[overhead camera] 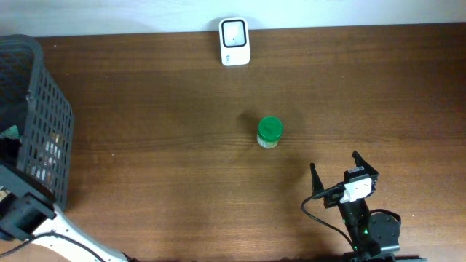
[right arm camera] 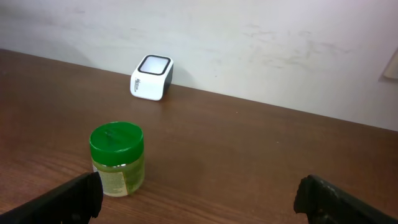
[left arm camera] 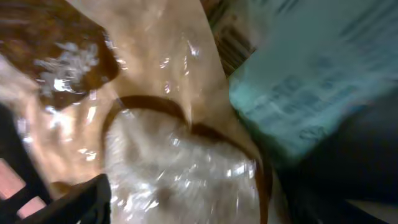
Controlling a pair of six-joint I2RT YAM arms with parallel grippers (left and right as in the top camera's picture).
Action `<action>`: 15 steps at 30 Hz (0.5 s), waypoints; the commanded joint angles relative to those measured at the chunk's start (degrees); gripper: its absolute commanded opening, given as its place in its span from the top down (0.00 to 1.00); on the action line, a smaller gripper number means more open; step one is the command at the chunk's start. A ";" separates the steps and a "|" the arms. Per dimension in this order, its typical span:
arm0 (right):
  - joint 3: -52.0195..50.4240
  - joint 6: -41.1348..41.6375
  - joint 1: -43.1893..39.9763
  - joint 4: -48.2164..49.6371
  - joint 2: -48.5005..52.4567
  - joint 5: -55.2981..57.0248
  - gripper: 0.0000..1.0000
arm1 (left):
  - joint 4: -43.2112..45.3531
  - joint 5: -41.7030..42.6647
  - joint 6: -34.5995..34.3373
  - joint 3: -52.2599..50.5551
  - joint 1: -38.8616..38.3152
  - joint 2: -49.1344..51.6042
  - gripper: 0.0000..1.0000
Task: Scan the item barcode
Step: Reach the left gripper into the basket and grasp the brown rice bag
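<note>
A white barcode scanner [overhead camera: 234, 41] [right arm camera: 152, 77] stands at the table's far edge. A small jar with a green lid [overhead camera: 269, 133] [right arm camera: 117, 158] stands upright mid-table, ahead and left of my right gripper [overhead camera: 335, 166] [right arm camera: 200, 202], which is open and empty. My left arm reaches into the dark mesh basket [overhead camera: 54, 109] at the left, so its gripper is hidden from overhead. In the left wrist view, my left gripper [left arm camera: 193, 199] straddles a shiny brown-and-white plastic-wrapped package [left arm camera: 180, 168], fingers wide on either side. The picture is blurred, and contact cannot be made out.
A teal printed package [left arm camera: 298, 93] lies right beside the wrapped one inside the basket. The basket's walls hem in the left arm. Bare brown tabletop [overhead camera: 160, 167] lies between basket and jar.
</note>
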 commanded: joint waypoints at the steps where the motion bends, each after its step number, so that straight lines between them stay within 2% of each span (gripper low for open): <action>1: -0.48 0.15 0.46 -0.04 -0.37 0.31 0.02 | -1.36 -2.19 0.48 -0.04 0.11 3.80 0.16; 5: -0.48 0.15 0.46 -0.04 -0.37 0.31 0.02 | -0.74 -2.16 0.48 -0.98 0.11 4.35 0.16; 7: -0.48 0.17 0.46 -0.04 -0.37 0.31 0.02 | -0.39 -2.21 0.50 -1.22 0.11 4.37 0.32; 9: -0.48 0.15 0.46 -0.04 -0.37 0.31 0.02 | -0.33 -2.16 0.52 -1.22 0.11 4.37 0.57; 10: -0.48 0.15 0.46 -0.04 -0.37 0.31 0.02 | -0.35 -2.16 0.52 -1.22 0.11 4.37 0.59; 11: -0.48 0.15 0.46 -0.04 -0.37 0.31 0.02 | -0.42 -2.16 0.52 -1.20 0.11 4.37 0.65; 15: -0.48 0.15 0.46 -0.04 -0.37 0.31 0.02 | -1.27 -2.14 0.52 -1.05 0.11 4.35 1.00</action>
